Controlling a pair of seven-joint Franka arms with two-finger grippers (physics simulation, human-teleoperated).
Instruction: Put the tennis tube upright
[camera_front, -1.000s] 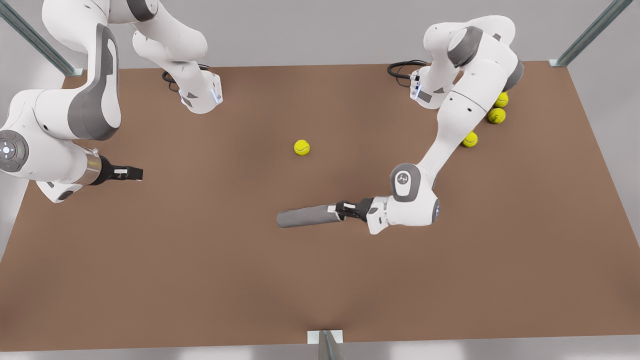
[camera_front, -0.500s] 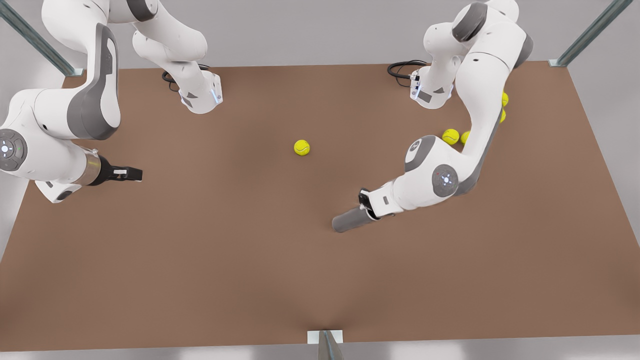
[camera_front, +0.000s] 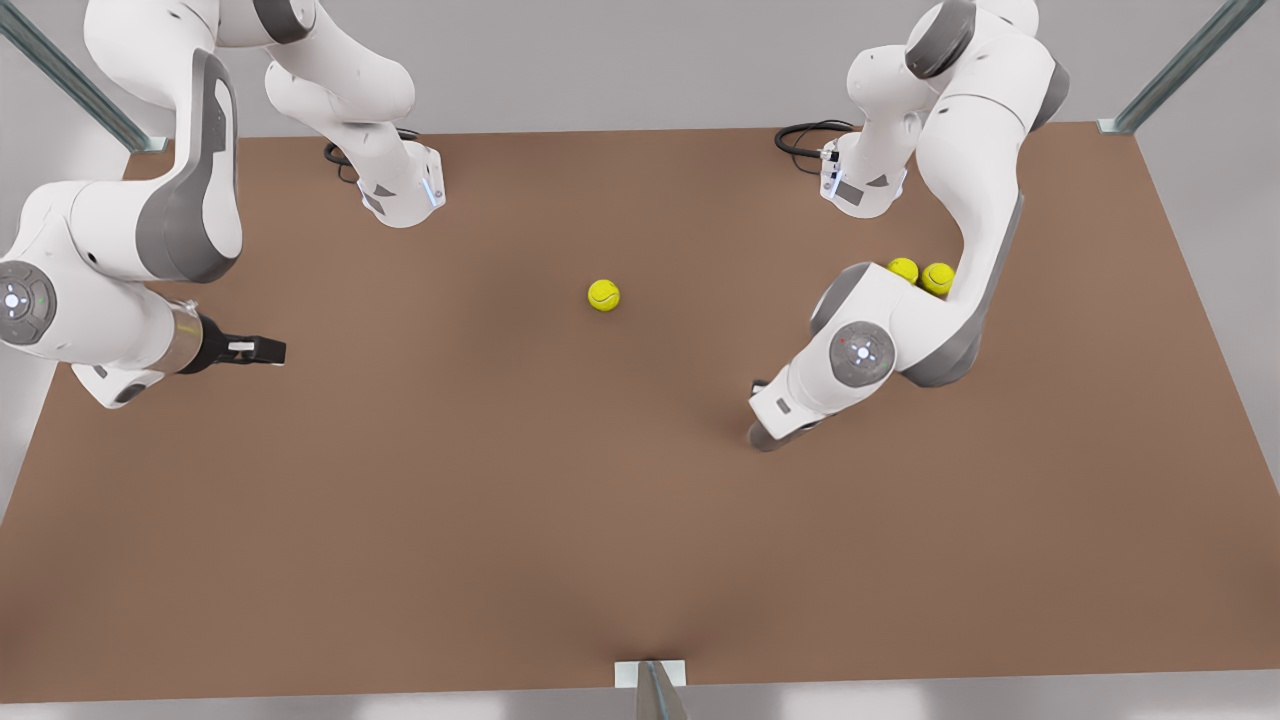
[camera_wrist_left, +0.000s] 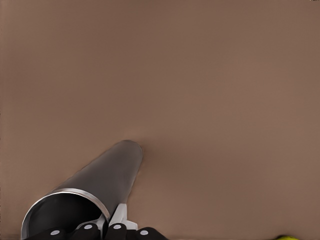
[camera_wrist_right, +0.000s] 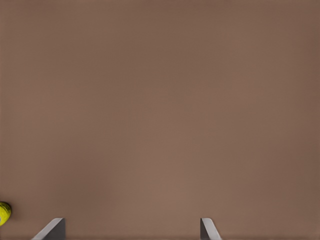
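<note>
The left tool (camera_wrist_left: 107, 231) has the tube (camera_wrist_left: 102, 185) clamped at its silvery open rim, fingers closed on the wall there. On the front view's right, that arm's wrist hangs over the tube, so just the grey base (camera_front: 768, 438) peeks out below it on the worktop (camera_front: 500, 520). From the left wrist view the tube runs away from the camera with its far end down at the worktop, and whether it touches I cannot tell. It looks steeply raised, close to upright, though a slight lean may remain.

The right tool (camera_front: 262, 348) waits at the front view's left, well apart from the tube, its fingers (camera_wrist_right: 52, 229) spread wide and holding nothing.

Judging by this, the lift and tilt are mostly done. What seems left is to square the tube fully vertical, settle its base flat, then let go without tipping it. Loose balls (camera_front: 603, 295) lie clear of it.
</note>
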